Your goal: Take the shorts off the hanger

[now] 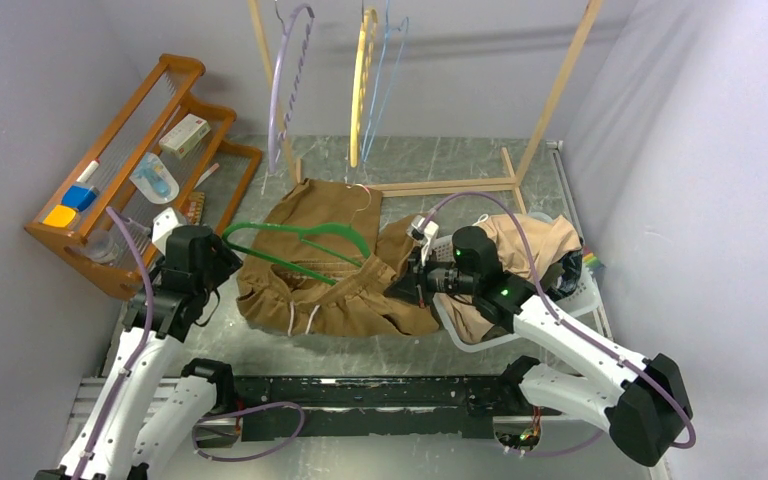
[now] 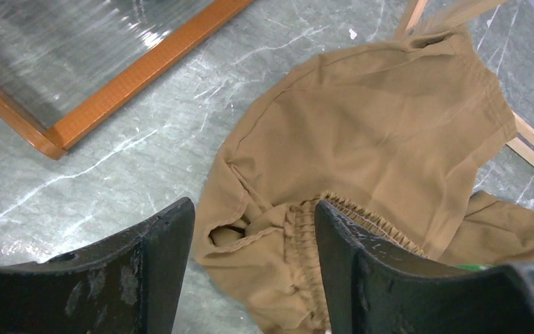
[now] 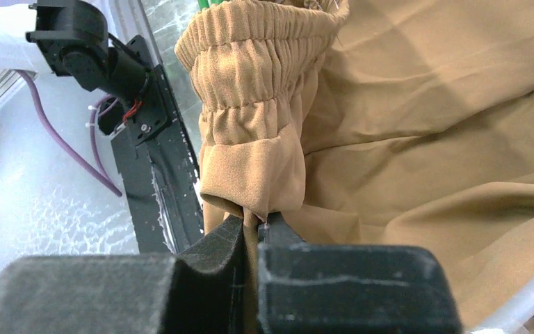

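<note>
One pair of tan-brown shorts point(image 1: 330, 275) lies spread on the grey table point(image 1: 260, 355), near its middle, with a green hanger point(image 1: 295, 240) lying on the cloth. The right gripper point(image 3: 254, 226) has its jaws pressed together on a fold of the elastic waistband at the right end of these shorts. The left gripper point(image 2: 250, 236) hovers over the left edge of the same shorts, its jaws apart and holding nothing. Under the right arm, light beige shorts point(image 1: 535, 240) lie in a white basket point(image 1: 588, 292). Behind, a purple hanger point(image 1: 290, 80) and a yellow hanger point(image 1: 363, 85) hang on a wooden rack point(image 1: 560, 90)
</note>
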Motion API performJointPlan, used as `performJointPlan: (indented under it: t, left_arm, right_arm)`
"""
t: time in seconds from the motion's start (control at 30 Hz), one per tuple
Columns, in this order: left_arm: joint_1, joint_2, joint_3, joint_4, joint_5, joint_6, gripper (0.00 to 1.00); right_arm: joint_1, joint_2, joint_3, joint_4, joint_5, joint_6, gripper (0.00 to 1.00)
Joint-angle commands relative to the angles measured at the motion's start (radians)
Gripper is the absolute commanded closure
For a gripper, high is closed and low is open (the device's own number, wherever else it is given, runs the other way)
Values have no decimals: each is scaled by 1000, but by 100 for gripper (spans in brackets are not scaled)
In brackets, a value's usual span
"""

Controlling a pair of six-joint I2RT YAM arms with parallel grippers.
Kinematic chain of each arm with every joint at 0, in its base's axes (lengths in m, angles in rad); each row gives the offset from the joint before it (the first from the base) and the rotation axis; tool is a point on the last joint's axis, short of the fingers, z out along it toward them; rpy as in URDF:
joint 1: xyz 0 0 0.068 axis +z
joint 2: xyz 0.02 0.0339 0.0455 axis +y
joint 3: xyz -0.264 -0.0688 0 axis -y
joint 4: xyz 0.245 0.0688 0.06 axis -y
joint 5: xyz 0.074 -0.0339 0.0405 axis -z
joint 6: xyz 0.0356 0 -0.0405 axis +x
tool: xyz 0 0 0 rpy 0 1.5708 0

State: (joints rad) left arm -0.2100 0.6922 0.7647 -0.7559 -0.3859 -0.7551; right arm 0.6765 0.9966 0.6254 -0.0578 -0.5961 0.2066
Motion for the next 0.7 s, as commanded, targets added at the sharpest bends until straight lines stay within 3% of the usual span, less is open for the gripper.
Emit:
performJointPlan:
  t: [0.0,0.23,0.37,0.67]
  left_arm:
    - [-31,18,24,-53,70,-9,33]
    - [-31,20,20,-80,-2,-45,35]
    - [-31,-16,-35,-71,-58,-154,31]
    - [-31,-131,-76,78,121,-94,33]
  right_arm:
    - [12,-37,33,127,94,31,100]
    - [11,-113,3,133,216,55,100]
    - [12,-171,-48,211,271,107,100]
    - [13,-40,11,124,56,50,100]
